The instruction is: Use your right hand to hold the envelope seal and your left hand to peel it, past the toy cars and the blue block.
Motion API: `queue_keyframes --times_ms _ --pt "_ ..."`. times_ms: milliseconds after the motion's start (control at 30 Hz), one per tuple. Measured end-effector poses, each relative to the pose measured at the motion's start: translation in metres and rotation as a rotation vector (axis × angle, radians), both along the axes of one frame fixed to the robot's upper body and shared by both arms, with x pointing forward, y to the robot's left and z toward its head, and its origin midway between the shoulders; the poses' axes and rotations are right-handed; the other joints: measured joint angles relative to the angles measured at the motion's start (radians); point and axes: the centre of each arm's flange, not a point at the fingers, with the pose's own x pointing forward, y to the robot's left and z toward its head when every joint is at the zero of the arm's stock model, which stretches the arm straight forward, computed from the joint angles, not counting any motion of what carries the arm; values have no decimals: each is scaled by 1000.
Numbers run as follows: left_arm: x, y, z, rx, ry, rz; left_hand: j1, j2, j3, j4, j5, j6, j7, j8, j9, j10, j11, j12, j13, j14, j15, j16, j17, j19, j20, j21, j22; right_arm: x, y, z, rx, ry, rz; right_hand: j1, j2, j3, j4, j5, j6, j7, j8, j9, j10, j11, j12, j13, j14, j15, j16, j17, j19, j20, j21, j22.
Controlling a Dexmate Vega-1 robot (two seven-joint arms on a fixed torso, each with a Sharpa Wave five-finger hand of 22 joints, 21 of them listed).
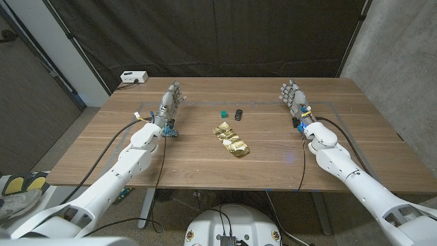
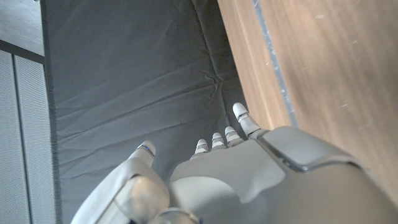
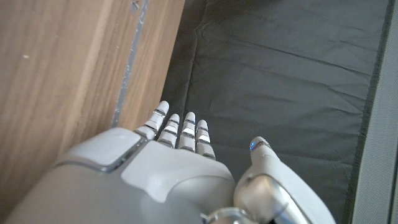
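Waiting at opposite sides of the counter (image 1: 102, 147), your two hands hold nothing at all: the left hand (image 1: 171, 102) has its fingers stretched forward and apart, and the right hand (image 1: 293, 99) matches it, fingers loose and spread. Both wrist views agree, showing only the backs of the hands with fingertips reaching toward the dark curtain (image 1: 225, 34) beyond the counter's far edge. The gold envelope (image 1: 230, 140), crinkled and lying at a slant, sits between your hands, well apart from either one, inward of each palm and a little nearer to you than the fingertips. Just beyond it lie the small teal block (image 1: 222, 113), which the task sentence calls blue, and a dark toy car (image 1: 238, 114) beside it; I can make out only one car. That layout looks deliberate: the small things sit on the far side of the envelope, so you can likely come in from the sides without brushing them. Your hands being placed wide and level probably gives each a straight sweep inward. From here you would judge the task not yet begun, so bring the right hand in first to pin the seal, then the left to peel. Where the seal flap lies on that crumpled foil I cannot tell.
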Motion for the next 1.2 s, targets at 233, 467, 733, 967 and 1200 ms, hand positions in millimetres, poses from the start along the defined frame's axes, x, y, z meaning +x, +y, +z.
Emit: queue_keyframes --times_ms 233,467,733,967,1200 --pt "-2 1 12 16 -31 11 0 0 0 0 0 0 0 0 0 0 0 0 0 0 0 0 0 0 0 5 0 1 -1 7 12 -40 -6 0 0 2 -2 0 0 0 0 0 0 0 0 0 11 11 4 0 0 0 0 0" --pt "-2 -2 24 31 -50 17 0 0 0 0 4 -1 -28 15 0 -4 22 19 3 -5 50 20 0 -5 57 10 0 5 -1 9 -5 -54 -13 24 0 10 -27 0 7 7 4 0 23 9 5 0 33 43 8 0 8 8 0 0" --pt "-1 -6 29 54 -40 34 0 0 -8 -8 8 -1 -31 37 4 -5 38 44 5 -7 97 44 5 -4 117 24 0 6 3 7 -34 -67 -38 69 8 26 -71 0 36 0 11 0 64 39 23 0 100 86 19 0 42 41 -4 0" --pt "-6 -8 30 78 -29 40 0 0 -12 -12 15 21 -28 51 4 34 57 63 9 4 107 62 9 -6 130 24 -1 -3 8 4 -95 -89 -72 103 16 39 -100 0 55 -20 18 4 80 34 23 0 124 87 27 0 48 56 -5 5" --pt "-13 -11 26 101 -13 40 7 -7 -12 -21 15 89 -12 59 4 104 69 80 9 60 109 74 9 -7 140 24 -3 -13 15 0 -177 -103 -97 124 18 48 -115 0 72 -25 18 5 88 27 23 4 139 82 27 5 49 66 -12 5"
